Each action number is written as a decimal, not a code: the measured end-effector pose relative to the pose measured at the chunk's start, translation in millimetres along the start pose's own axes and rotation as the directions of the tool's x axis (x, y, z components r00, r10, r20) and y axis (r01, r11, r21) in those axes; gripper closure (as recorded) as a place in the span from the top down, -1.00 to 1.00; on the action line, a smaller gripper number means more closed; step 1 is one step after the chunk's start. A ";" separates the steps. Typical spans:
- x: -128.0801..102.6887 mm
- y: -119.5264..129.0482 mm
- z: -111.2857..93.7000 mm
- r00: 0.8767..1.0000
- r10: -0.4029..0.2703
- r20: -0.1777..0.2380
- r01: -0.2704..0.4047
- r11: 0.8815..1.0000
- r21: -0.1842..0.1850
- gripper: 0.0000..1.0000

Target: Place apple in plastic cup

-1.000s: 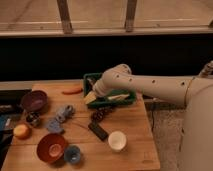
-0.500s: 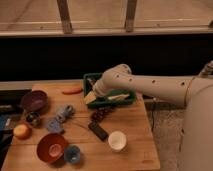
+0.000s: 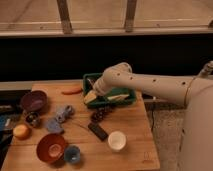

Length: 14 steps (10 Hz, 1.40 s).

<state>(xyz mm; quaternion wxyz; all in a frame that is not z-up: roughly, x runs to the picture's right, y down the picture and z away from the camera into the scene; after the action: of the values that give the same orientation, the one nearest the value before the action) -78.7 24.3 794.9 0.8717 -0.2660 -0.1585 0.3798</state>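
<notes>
The apple point(image 3: 21, 131), yellow-orange and round, sits at the table's left edge. The light-blue plastic cup point(image 3: 72, 154) stands near the front edge, just right of the red-orange bowl point(image 3: 51, 147). My gripper point(image 3: 91, 94) is at the end of the white arm that reaches in from the right. It hangs over the left end of the green tray point(image 3: 127, 98) at the back of the table, far from both the apple and the cup.
A purple bowl point(image 3: 33, 101) stands back left, with a carrot-like piece point(image 3: 72, 90) to the right of it. Blue-grey objects point(image 3: 60, 119), a dark cluster point(image 3: 100, 115), a dark flat bar point(image 3: 98, 131) and a cream-white cup point(image 3: 116, 140) lie mid-table. A small dark round object point(image 3: 32, 119) sits near the apple.
</notes>
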 end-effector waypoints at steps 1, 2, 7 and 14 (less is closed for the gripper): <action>-12.2 9.7 7.2 0.999 -0.052 -0.014 0.051 0.999 -0.015 0.49; -29.0 22.1 17.2 0.994 -0.109 -0.024 0.108 0.994 -0.034 0.49; -115.1 127.7 63.4 0.922 -0.388 -0.015 0.381 0.912 -0.149 0.49; -126.3 172.7 69.1 0.884 -0.467 0.012 0.459 0.865 -0.203 0.49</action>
<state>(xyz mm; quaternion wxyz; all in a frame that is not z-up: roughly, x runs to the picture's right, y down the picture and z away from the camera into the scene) -295.1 52.2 740.6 0.9088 -0.3136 -0.2387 0.1368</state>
